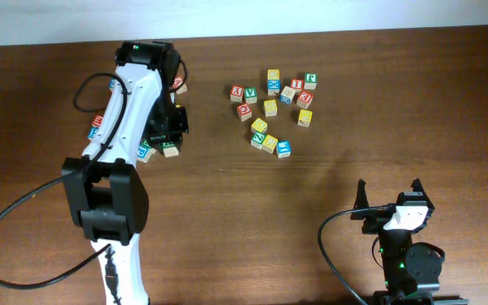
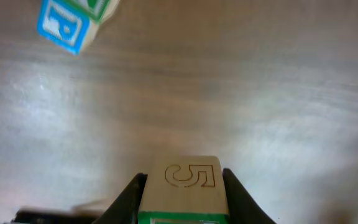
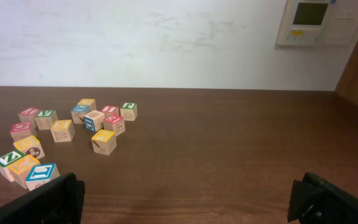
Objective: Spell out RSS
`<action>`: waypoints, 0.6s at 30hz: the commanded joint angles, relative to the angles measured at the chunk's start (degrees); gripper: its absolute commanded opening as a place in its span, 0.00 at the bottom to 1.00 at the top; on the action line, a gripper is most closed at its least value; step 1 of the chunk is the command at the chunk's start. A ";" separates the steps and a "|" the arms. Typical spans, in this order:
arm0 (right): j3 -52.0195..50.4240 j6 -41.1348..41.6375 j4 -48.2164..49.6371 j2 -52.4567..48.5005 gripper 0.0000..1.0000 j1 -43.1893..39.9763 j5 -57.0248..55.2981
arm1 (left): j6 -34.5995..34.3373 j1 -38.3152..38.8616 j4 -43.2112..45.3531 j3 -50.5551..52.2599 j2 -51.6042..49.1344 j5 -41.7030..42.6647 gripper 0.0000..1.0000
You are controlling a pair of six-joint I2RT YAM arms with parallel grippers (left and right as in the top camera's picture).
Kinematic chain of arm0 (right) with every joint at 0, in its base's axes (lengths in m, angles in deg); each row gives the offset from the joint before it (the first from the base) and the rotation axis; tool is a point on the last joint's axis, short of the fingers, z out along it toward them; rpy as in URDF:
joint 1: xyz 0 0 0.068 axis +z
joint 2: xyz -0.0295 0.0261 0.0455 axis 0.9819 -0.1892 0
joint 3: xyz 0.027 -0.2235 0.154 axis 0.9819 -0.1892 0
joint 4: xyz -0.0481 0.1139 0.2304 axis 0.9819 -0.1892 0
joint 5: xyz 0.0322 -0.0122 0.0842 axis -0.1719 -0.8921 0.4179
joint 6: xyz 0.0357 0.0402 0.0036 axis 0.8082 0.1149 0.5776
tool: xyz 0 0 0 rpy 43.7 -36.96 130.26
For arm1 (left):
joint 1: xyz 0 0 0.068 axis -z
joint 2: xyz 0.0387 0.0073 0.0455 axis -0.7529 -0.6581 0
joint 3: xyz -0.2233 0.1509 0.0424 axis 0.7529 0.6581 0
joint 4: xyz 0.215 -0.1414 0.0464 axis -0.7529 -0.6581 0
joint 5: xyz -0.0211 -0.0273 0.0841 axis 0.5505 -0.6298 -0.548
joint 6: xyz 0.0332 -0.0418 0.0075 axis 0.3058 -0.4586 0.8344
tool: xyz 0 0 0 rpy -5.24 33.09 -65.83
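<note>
My left gripper (image 2: 184, 193) is shut on a wooden cube (image 2: 185, 186) with a green-edged face; the plain side turned to the wrist camera bears an engraved outline like a 5. From overhead that cube (image 1: 170, 150) sits at the fingertips, left of the table's middle, well above the wood. It does not touch the table. Several yellow-faced cubes (image 1: 270, 108) lie in the cluster at centre right. My right gripper (image 1: 390, 196) stands open near the front right, with nothing between its fingers (image 3: 48, 199).
A blue-faced cube (image 2: 64, 25) with a green one against it lies just beyond the held cube. More red and blue cubes (image 1: 97, 127) sit left of the left arm. The main cluster (image 3: 73, 127) holds red, green, blue and yellow cubes.
</note>
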 commanded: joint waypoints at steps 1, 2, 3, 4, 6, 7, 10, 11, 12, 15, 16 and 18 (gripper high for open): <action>-0.31 0.55 -0.44 0.48 0.98 -0.39 0.07 | 2.10 -0.31 -1.84 0.44 1.75 1.64 0.25; -0.31 0.55 -0.44 0.48 0.98 -0.39 0.04 | 2.10 -0.31 -2.29 0.44 2.54 1.62 0.25; -0.31 0.55 -0.44 0.48 0.98 -0.39 0.07 | 2.32 -0.31 -2.45 0.44 3.50 1.62 0.25; -0.31 0.55 -0.44 0.48 0.98 -0.39 0.07 | 2.51 -0.31 -2.45 0.50 4.70 1.60 0.25; -0.31 0.55 -0.44 0.48 0.98 -0.39 0.07 | 2.49 -0.31 -2.45 0.85 8.59 1.64 0.25; -0.31 0.55 -0.44 0.48 0.98 -0.39 0.07 | 2.47 -0.31 -2.43 1.40 10.38 1.66 0.25; -0.31 0.55 -0.44 0.48 0.98 -0.39 0.07 | 2.49 -0.46 -2.08 8.41 20.57 1.60 0.26; -0.31 0.55 -0.44 0.48 0.98 -0.39 0.07 | 2.49 -0.52 -1.07 11.72 23.69 1.62 0.26; -0.31 0.55 -0.44 0.48 0.98 -0.39 0.07 | 2.47 -0.57 -0.17 13.90 25.68 1.64 0.26; -0.31 0.55 -0.44 0.48 0.98 -0.39 0.07 | 2.47 -0.57 7.34 26.34 34.93 1.64 0.28; -0.31 0.55 -0.44 0.48 0.98 -0.39 0.07 | 2.47 -0.57 9.84 29.42 36.81 1.66 0.29; -0.31 0.55 -0.44 0.48 0.98 -0.39 0.07 | 2.47 -0.57 16.37 35.28 39.65 1.62 0.33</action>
